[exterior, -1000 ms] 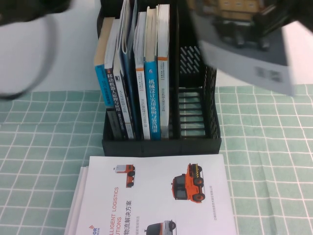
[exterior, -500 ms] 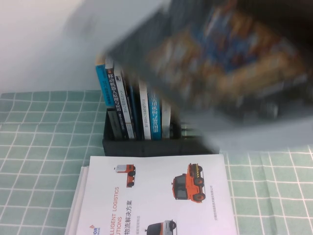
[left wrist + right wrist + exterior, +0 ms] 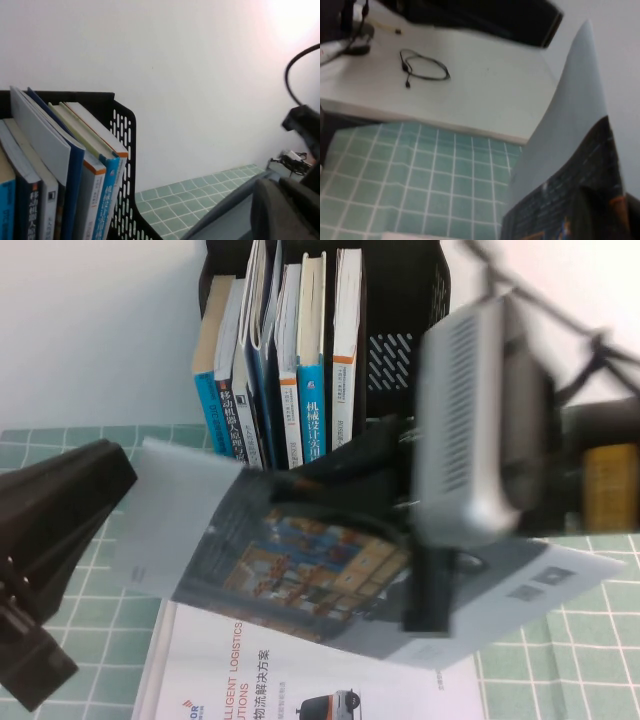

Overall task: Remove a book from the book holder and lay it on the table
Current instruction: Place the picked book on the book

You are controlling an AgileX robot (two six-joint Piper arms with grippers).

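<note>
1. Grey-and-white book (image 3: 330, 570) hangs tilted in front of the book holder (image 3: 400, 350), above the table (image 3: 560, 640).
2. Right gripper (image 3: 425, 580) jaws clamp the book.
3. Left gripper (image 3: 40, 540), near left: jaws shut, empty.
4. White brochure (image 3: 300, 680) reads "LLIGENT LOGISTICS".

Grey-and-white book (image 3: 300, 560), black perforated book holder (image 3: 400, 360), mint-green white-checked table (image 3: 560, 660).
</note>
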